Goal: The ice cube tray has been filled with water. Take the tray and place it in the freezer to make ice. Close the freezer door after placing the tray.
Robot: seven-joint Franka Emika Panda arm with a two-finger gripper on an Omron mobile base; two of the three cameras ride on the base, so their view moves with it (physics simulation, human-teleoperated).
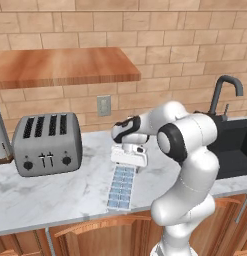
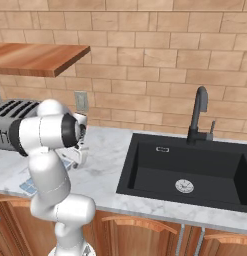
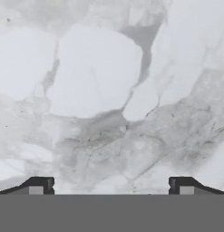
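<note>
Now the tool (image 1: 129, 161) hangs spread wide and empty above the far end of the ice cube tray (image 1: 121, 187), which lies on the marble table (image 1: 60, 192) near its front edge, right of the toaster (image 1: 47, 144). Risk: grabbing that long tray by one end could tip it and spill the water (image 1: 120, 192).

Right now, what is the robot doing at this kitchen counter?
The gripper hangs open over the marble counter, above the far end of the ice cube tray, and holds nothing. The tray lies flat near the counter's front edge, its cells filled with water. A toaster stands to the left, a sink to the right.
</note>
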